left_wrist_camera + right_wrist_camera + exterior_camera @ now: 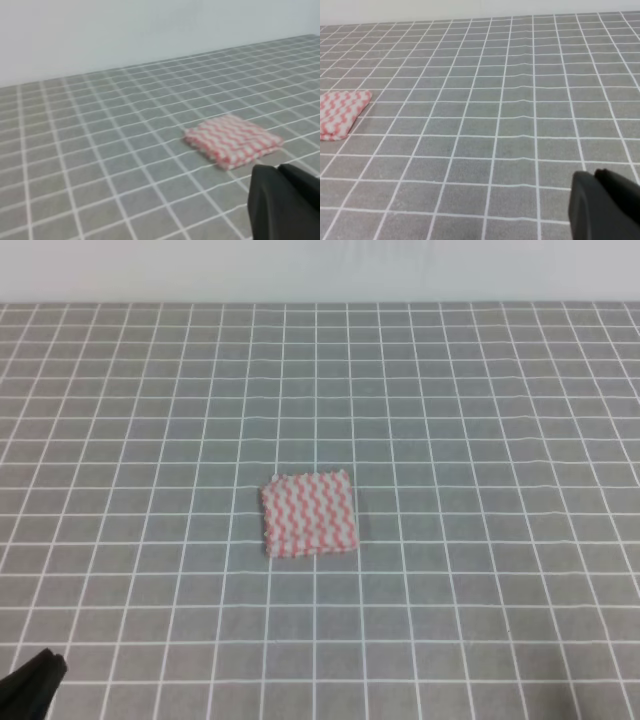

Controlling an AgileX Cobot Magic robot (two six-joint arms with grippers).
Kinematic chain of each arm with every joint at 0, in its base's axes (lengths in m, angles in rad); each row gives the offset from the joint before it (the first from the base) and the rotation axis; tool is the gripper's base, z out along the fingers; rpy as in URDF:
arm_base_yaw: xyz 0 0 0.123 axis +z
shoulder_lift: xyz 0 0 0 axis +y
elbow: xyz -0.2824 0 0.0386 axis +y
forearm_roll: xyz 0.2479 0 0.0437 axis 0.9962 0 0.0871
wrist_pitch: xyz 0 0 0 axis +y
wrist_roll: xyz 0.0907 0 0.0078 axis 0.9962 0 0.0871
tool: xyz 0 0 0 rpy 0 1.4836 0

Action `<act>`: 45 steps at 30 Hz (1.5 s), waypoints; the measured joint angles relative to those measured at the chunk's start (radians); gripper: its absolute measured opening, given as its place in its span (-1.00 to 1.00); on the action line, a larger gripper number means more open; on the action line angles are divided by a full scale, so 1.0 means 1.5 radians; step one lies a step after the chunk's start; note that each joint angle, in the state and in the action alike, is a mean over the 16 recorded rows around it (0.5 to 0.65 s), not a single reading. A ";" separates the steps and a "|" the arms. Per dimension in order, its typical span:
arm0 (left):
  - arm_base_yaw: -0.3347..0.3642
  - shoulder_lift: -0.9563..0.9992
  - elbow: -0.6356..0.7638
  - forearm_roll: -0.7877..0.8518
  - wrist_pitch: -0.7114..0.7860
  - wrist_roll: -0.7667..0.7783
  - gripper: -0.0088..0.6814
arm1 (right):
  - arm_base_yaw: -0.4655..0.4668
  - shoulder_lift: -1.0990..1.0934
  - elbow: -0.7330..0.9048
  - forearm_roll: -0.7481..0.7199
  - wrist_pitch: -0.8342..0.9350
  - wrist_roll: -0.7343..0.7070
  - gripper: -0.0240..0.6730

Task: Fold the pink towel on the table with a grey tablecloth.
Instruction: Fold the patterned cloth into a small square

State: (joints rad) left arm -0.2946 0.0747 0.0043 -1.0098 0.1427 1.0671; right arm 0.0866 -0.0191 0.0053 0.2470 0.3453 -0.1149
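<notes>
Already the pink towel [309, 514] lies folded at table [480, 420] centre; left gripper [285, 200] and right gripper [605, 205] away, opening unclear; nothing left

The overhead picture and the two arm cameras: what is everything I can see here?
pink towel: one, pink-and-white zigzag stripes, already folded small with stacked layers at its edge, lying near the middle of the table.
table with a grey tablecloth: one, grey with a white line grid, fills nearly the whole view.
wall: one, pale, behind the table's far edge.
left gripper: one, black, only partly seen, well away from the towel, touching nothing.
right gripper: one, black, partly seen, far from the towel.
</notes>
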 joint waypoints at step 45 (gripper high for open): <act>0.070 -0.070 0.000 0.576 0.139 -0.590 -0.99 | 0.000 0.002 -0.001 0.005 -0.004 0.000 -0.97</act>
State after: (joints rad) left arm -0.1891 -0.0306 0.0043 -0.1453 0.3517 0.1816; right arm 0.0866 -0.0168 0.0043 0.2548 0.3387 -0.1151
